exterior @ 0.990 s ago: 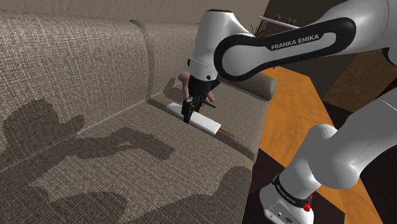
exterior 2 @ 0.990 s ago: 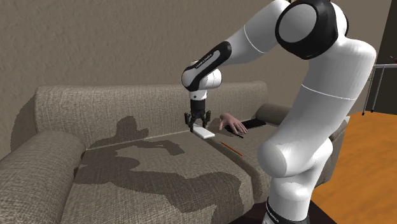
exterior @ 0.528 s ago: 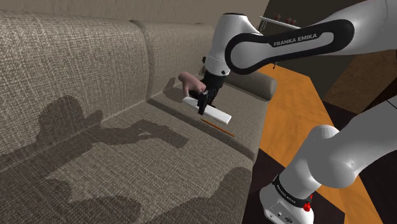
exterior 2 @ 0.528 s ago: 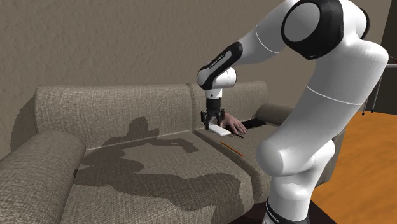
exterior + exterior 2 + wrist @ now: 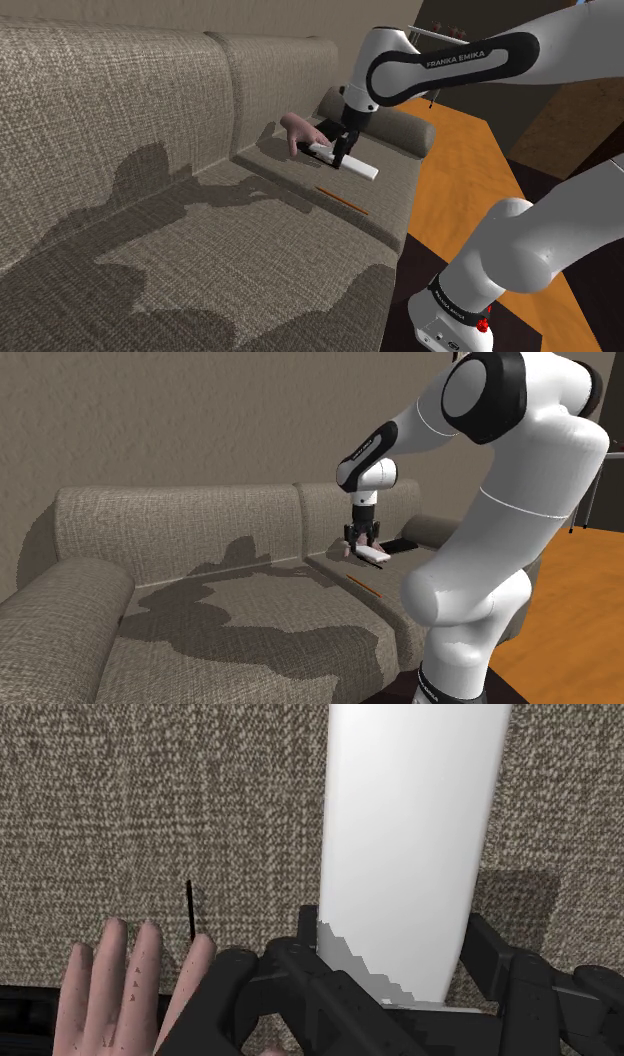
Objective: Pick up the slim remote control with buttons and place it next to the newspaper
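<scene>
The remote is drawn as a slim plain white bar with no buttons visible. My gripper is shut around the middle of it and holds it tilted above the sofa seat. In the second exterior view the gripper hangs over the seat's right part with the remote sticking out toward the arm. In the wrist view both black fingers of the gripper clasp the remote. A flat black thing lies by the sofa's armrest; I cannot tell whether it is the newspaper.
A pink model hand lies on the seat just behind the gripper, also beside the fingers. An orange pencil rests near the seat's front edge. The armrest stands beyond; a wooden floor lies past it.
The gripper has lifted the white remote off the seat and carried it toward the shoulder view's right, up to the pink hand and the armrest. Its grip has stayed shut.
</scene>
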Controlling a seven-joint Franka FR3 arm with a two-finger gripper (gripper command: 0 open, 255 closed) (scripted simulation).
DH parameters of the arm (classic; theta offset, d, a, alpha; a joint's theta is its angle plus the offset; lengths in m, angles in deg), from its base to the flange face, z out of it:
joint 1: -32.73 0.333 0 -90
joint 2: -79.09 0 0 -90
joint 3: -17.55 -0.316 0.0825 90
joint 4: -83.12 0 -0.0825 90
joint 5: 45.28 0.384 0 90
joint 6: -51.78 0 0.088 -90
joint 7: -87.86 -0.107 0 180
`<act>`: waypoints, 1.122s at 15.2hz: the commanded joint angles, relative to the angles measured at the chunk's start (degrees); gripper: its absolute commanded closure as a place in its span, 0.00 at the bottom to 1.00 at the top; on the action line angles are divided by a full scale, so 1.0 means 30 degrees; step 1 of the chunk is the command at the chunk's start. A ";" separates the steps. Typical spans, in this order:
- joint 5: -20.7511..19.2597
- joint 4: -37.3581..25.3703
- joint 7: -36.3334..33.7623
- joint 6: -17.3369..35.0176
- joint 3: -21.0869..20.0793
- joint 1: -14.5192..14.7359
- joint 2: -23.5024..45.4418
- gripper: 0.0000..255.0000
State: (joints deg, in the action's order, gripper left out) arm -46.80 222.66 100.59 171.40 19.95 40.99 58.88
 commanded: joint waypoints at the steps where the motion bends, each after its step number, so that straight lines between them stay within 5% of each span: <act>1: -0.0271 -0.0067 0.1002 0.0027 0.0696 -0.0449 0.0076 1.00; 17: -0.0615 -0.4382 0.8900 -0.0008 0.5816 -0.3357 0.4173 1.00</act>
State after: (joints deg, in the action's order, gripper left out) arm -49.00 211.30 125.55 171.81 36.49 31.39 70.09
